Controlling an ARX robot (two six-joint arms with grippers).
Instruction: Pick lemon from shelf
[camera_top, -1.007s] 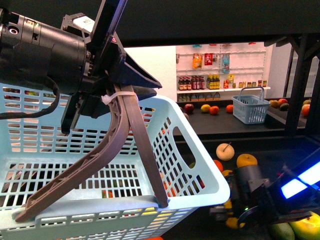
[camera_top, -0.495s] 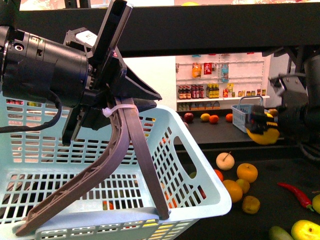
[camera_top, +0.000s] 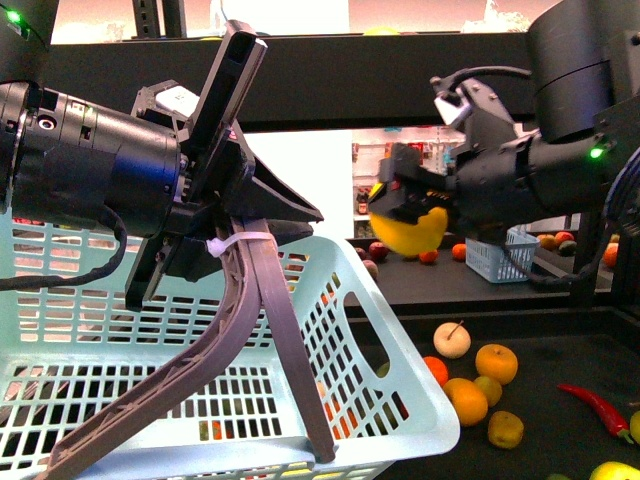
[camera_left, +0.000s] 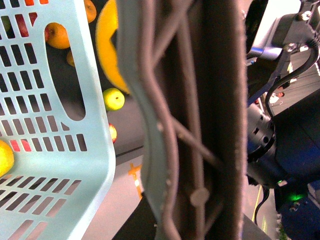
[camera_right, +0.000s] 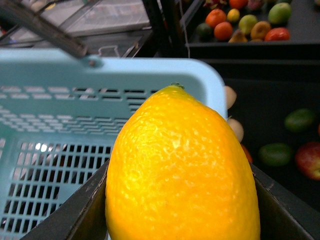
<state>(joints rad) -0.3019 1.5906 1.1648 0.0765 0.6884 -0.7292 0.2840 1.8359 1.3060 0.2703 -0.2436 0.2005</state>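
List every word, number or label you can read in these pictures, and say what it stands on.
Nothing is readable.
The sticker on the left arm: blurred, unreadable.
The goods on the wall shelf: labels too small and blurred.
The lemon and the basket: no print seen.

The left tool (camera_top: 245, 222) is clamped on a basket handle (camera_top: 215, 340); the right arm is raised, its tool (camera_top: 410, 198) gripping the lemon (camera_top: 405, 238).

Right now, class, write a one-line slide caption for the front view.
Right gripper holds the lemon aloft beside the light-blue basket hanging from the left gripper.
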